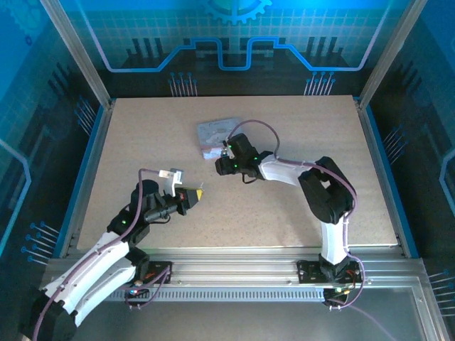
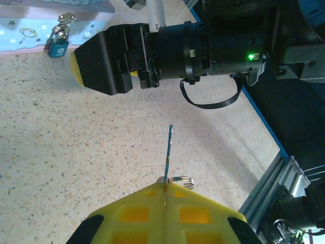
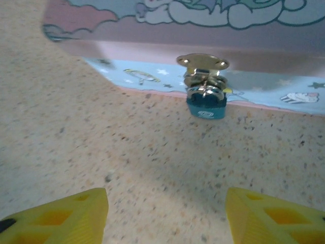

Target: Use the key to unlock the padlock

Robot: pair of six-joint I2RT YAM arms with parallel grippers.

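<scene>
Left claw (image 2: 165, 198) pinches the key (image 2: 168, 152) blade-forward, ready for insertion. Right claw (image 3: 165, 216), spread, faces the teal padlock (image 3: 206, 105) hanging ahead on the tin hasp (image 3: 203, 63) — likely to steady it.

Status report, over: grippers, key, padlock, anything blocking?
Left gripper shut on key. Right gripper open, facing padlock hanging on tin. Right gripper sits near key's path.

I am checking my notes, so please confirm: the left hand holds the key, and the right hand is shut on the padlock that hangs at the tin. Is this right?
Not quite. The right hand is open, its fingers apart and short of the padlock, as the right wrist view shows. The rest holds: the left hand holds the key, and the padlock hangs at the tin.
</scene>
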